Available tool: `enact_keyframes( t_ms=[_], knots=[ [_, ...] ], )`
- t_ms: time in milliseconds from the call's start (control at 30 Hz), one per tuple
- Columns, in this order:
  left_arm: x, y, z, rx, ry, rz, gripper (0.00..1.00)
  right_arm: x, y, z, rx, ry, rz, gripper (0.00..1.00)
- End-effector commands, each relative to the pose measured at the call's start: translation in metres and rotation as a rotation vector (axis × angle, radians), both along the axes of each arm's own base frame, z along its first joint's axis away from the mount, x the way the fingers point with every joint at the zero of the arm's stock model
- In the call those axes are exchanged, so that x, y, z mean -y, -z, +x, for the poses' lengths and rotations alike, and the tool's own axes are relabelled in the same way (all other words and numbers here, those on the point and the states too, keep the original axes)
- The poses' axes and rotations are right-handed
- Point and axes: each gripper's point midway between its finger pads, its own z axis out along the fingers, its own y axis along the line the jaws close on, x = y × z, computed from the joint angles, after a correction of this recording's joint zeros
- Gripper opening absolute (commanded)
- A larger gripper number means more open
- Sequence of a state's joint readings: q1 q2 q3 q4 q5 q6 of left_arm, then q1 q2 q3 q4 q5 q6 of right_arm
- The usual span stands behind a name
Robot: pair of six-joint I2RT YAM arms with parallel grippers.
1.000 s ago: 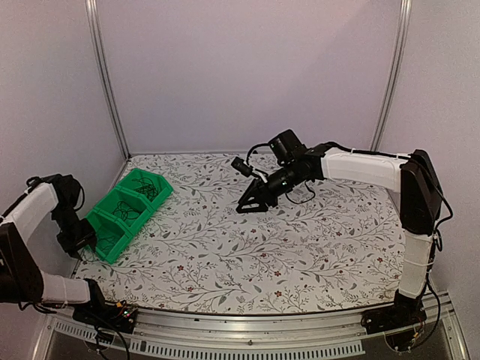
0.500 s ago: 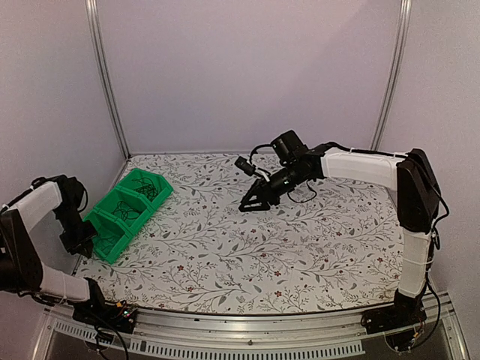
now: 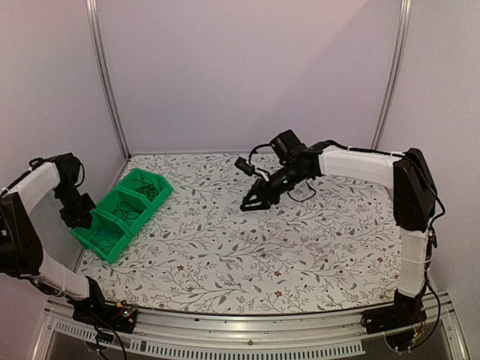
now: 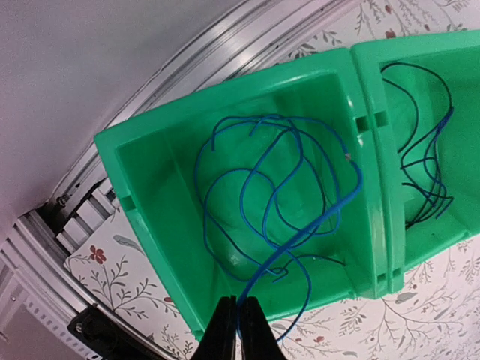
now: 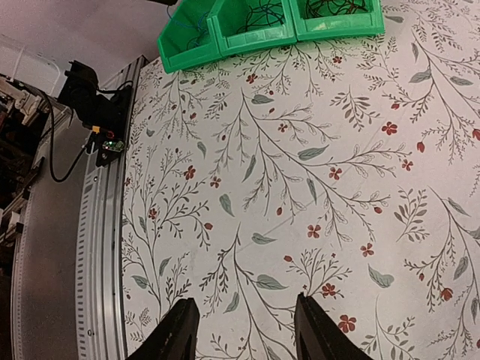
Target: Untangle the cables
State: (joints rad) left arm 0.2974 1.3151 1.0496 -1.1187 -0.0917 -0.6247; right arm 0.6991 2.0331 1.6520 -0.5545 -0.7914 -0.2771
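Left gripper: fingers pressed together and clamped on the blue cable. The cable rises from between the tips into the nearest green bin just ahead and lies there in loose overlapping loops. Only the left wrist view shows this grip. From above, the same gripper is a dark shape at the left end of the bin row, and the cable is too thin to make out. Second bin, ahead and to the right of those fingertips: one dark cable, looping, kept apart from the blue one by the bin walls between them. Third bin, farthest from the left gripper: a dark tangle, seen from above and at the top edge of the right wrist view, outside the left wrist view. Right gripper: fingers spread wide with nothing between them and bare cloth beyond. All three bins sit well ahead of it. The top view places it low over the rear middle of the table, tips aimed left. Whether it touches the cloth cannot be told. Surface: pale floral cloth printed with grey-green sprigs and small red flowers. Aluminium rail along the near edge. A black box with wiring on that rail is shown clearly by the right wrist view. Room: plain pale lilac walls and two metal corner posts.
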Motion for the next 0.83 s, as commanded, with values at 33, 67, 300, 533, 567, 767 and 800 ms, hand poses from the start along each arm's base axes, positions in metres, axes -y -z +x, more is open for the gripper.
enact_keyframes(
  t_ms=[33, 67, 300, 533, 567, 767, 800],
  knots=[
    [-0.01, 0.024, 0.006, -0.04, 0.029, 0.039, 0.0, 0.02, -0.029, 0.02, 0.139, 0.048, -0.017, 0.47],
    [-0.011, 0.023, 0.006, -0.038, 0.028, 0.042, 0.0, 0.026, -0.036, 0.026, 0.163, 0.064, -0.014, 0.47],
    [-0.018, -0.037, 0.022, 0.08, 0.03, 0.115, 0.44, 0.112, -0.131, 0.102, 0.353, 0.351, 0.087, 0.5],
    [0.026, -0.14, 0.101, 0.444, 0.284, 0.216, 0.47, 0.207, -0.194, 0.14, 0.539, 0.668, 0.037, 0.6],
    [0.045, -0.159, 0.12, 0.537, 0.367, 0.217, 0.47, 0.218, -0.201, 0.144, 0.574, 0.732, 0.01, 0.64],
    [0.178, -0.236, 0.176, 0.964, 0.801, 0.162, 0.48, 0.249, -0.23, 0.139, 0.646, 0.913, -0.002, 0.63],
    [0.194, -0.233, 0.178, 0.988, 0.863, 0.156, 0.48, 0.252, -0.227, 0.14, 0.641, 0.932, -0.01, 0.64]
  ],
)
